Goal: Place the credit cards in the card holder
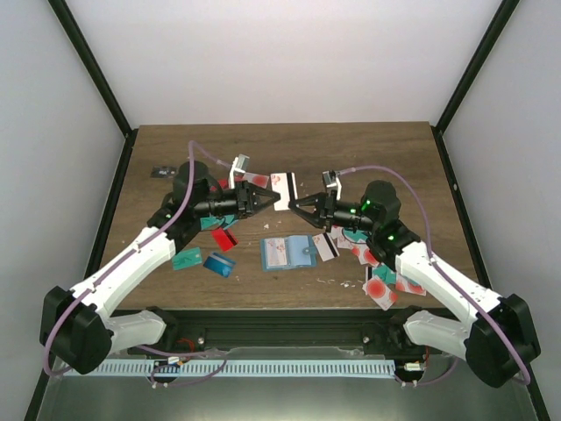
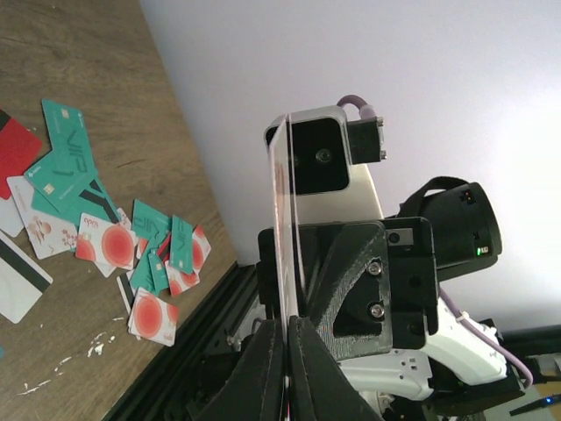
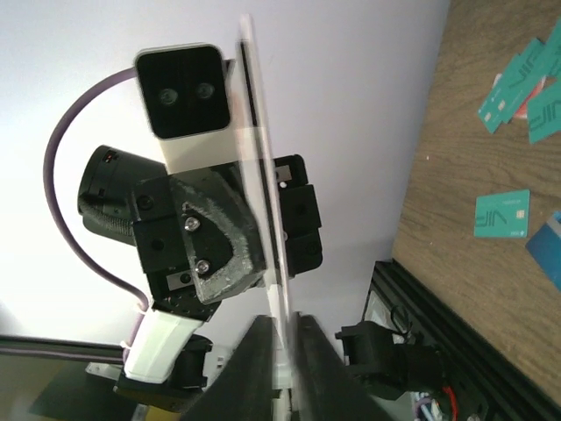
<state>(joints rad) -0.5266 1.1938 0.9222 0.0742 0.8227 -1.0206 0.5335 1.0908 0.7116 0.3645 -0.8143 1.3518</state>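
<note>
A white credit card [image 1: 283, 186] with red circles and a dark stripe hangs in the air over the middle of the table. My left gripper [image 1: 266, 198] is shut on its left edge and my right gripper [image 1: 294, 207] is opening around its right edge. In the left wrist view the card [image 2: 282, 210] stands edge-on between the closed fingers of the left gripper [image 2: 287, 331]. The right wrist view shows the card [image 3: 261, 175] edge-on too in the right gripper [image 3: 282, 333]. The teal-blue card holder [image 1: 287, 253] lies open on the table just in front of them.
Loose credit cards lie on both sides: red [image 1: 225, 239], teal [image 1: 186, 258] and blue [image 1: 219, 264] ones on the left, a heap [image 1: 386, 276] of white-and-red and teal ones on the right. A striped white card [image 1: 326, 246] lies by the holder. A small dark object [image 1: 162, 171] sits at the back left.
</note>
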